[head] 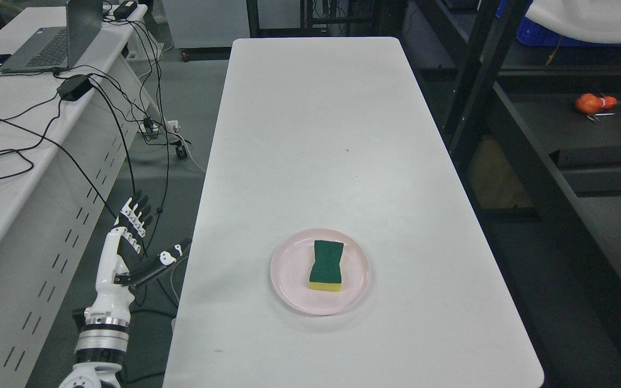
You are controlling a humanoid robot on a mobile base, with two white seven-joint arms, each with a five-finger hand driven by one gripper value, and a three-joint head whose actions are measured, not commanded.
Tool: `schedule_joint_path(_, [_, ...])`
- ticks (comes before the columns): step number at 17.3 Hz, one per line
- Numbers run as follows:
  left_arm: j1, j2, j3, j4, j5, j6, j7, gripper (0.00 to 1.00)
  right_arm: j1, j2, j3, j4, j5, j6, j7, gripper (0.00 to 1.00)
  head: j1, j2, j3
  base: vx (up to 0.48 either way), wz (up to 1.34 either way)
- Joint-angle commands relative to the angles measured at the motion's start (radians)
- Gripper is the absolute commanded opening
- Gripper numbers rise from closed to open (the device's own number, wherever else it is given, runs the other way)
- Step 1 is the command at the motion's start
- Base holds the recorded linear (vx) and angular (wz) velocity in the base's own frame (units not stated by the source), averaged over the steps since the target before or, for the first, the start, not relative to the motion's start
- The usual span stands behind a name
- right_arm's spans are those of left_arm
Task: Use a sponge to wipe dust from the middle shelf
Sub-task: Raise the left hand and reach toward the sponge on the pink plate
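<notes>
White table (343, 134) bears a pink plate (289, 280) with sponge (326, 263) lengthwise away; left hand (124, 242) hangs released.

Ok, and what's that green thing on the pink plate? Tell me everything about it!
It is a sponge with a dark green scrubby top and a yellow soft layer underneath, showing along its near edge. It pinches in at the middle, like a waist. It lies flat, green side up, in the middle of the round pink plate on the white table. Nothing else touches it.
</notes>
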Motion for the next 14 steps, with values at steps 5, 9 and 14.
schedule_joint_path(5, [0.003,0.017,-0.035,-0.001,0.0,0.0,0.0,0.99,0.0,-0.017,0.0,-0.017,0.0,0.072,-0.002,1.0,0.0,0.0,0.0,0.0,0.0])
schedule_joint_path(9, [0.0,0.017,-0.034,0.011,0.0,-0.006,-0.001,0.99,0.0,-0.017,0.0,-0.017,0.0,0.072,0.0,1.0,0.0,0.0,0.0,0.0,0.0])
schedule_joint_path(14, [-0.049,0.1,-0.034,0.066,-0.101,-0.165,-0.094,0.99,0.0,-0.017,0.0,-0.017,0.0,0.072,0.0,1.0,0.0,0.0,0.0,0.0,0.0])
